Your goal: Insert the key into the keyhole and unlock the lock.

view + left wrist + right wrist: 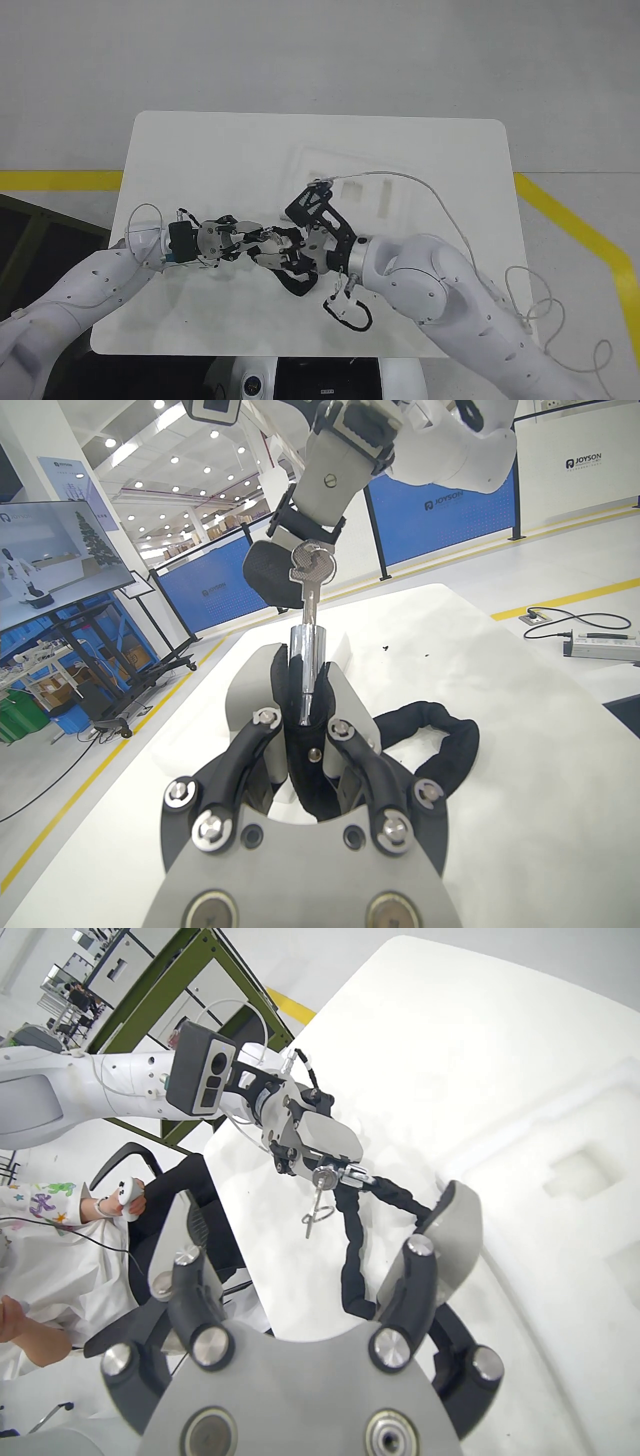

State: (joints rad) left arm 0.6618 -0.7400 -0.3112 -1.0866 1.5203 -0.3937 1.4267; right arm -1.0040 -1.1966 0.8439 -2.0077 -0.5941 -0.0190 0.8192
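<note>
The left claw (302, 672) is clamped on the polished chrome cylinder (309, 650) of a chain lock, holding it off the white table (525, 725) with the keyhole (307, 629) turned toward the other arm. A flat silver key (311, 567) stands in that keyhole, apparently only partly home: much of the blade shows bare between the cylinder's mouth and the textured head. The right claw (320, 1205) sits at the key's head with its fingers (452, 1208) apart, one black pad (267, 572) just beside the head. Whether the pad touches the metal cannot be told. From the cylinder, the lock's black fabric-sleeved chain (445, 745) loops down onto the table beside the left claw. The likeliest trouble is a turn made too soon. With the blade not fully seated, a twist could bind or bend the key. The fingers could also close off-centre on the thin head and slip, levering it out. The slack chain might drag on the cylinder and tilt it in the grip. The cylinder looks smooth and slippery, prone to rotating when twisted; the key looks thin and light, its head offering little to pinch
</note>
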